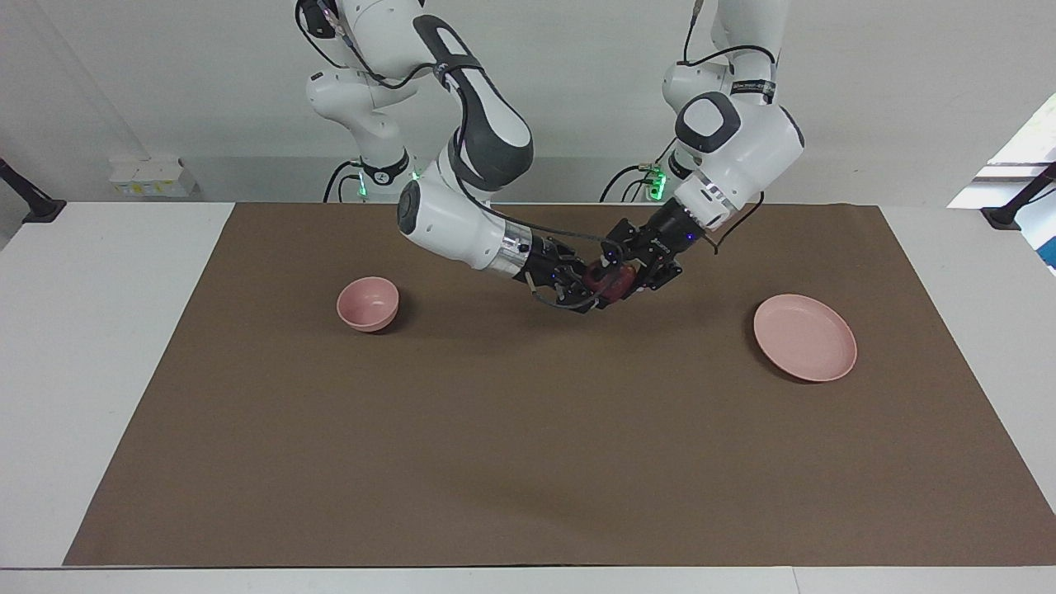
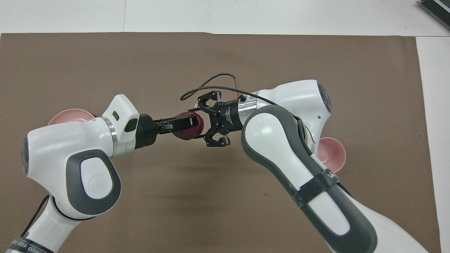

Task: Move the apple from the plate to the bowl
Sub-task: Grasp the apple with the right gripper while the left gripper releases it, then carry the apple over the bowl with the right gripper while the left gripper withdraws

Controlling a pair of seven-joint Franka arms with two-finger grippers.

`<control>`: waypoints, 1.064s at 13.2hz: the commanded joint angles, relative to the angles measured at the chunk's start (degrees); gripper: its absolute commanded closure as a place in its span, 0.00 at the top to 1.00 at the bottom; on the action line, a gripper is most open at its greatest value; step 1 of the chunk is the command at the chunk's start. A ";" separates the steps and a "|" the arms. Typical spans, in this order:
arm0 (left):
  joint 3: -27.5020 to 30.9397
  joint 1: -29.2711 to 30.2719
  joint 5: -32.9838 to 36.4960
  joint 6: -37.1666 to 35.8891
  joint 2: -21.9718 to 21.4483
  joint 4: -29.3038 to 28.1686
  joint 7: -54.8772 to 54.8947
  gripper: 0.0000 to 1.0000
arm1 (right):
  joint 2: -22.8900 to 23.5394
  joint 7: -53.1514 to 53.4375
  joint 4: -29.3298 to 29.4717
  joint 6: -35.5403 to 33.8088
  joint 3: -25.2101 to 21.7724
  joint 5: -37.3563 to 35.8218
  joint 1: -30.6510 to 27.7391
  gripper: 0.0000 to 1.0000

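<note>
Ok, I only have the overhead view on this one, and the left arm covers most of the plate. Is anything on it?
Observer: No. In the facing view the plate is bare. The apple is in the left gripper.
Operator: Is the apple resting on the table or up in the air?
Observer: It is in the air, over the middle of the brown mat. The open right gripper is at the apple's side.
Operator: The right arm hides part of the bowl for me. Is anything in it?
Observer: No. The bowl stands upright and empty toward the right arm's end of the table.
</note>
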 commanded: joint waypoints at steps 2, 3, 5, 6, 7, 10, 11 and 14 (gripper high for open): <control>-0.30 -0.91 -1.58 1.51 -1.10 -0.30 -2.90 0.93 | 0.55 -1.72 0.54 0.09 0.33 1.94 0.36 0.00; -0.30 -0.64 -1.14 1.51 -0.93 -0.03 -3.17 1.00 | 0.47 -1.81 0.54 0.09 0.33 1.67 0.36 0.00; -0.12 0.15 -1.05 0.63 -1.28 0.23 -2.82 1.00 | 0.12 -1.72 0.54 0.01 -0.11 1.23 0.19 0.00; 0.05 0.41 -0.87 0.63 -1.28 0.23 -2.73 1.00 | -0.15 -1.72 0.54 -0.17 -0.20 -0.16 -0.33 0.00; 0.14 1.11 0.43 0.46 -1.36 0.23 -2.73 1.00 | -0.41 -1.72 0.54 -0.26 -0.29 -3.13 -0.51 0.00; 0.40 6.37 6.92 -6.19 -1.54 1.11 -2.73 1.00 | -2.60 -2.94 0.72 -1.04 -0.46 -14.45 -1.47 0.00; 0.40 9.35 10.52 -10.40 -1.19 3.20 -2.73 1.00 | -3.31 -3.21 1.68 -1.83 -0.29 -20.07 -2.35 0.00; 0.23 13.60 34.80 -24.92 2.84 12.43 -2.73 1.00 | -4.10 -8.19 5.63 -10.07 -0.38 -32.65 -4.54 0.00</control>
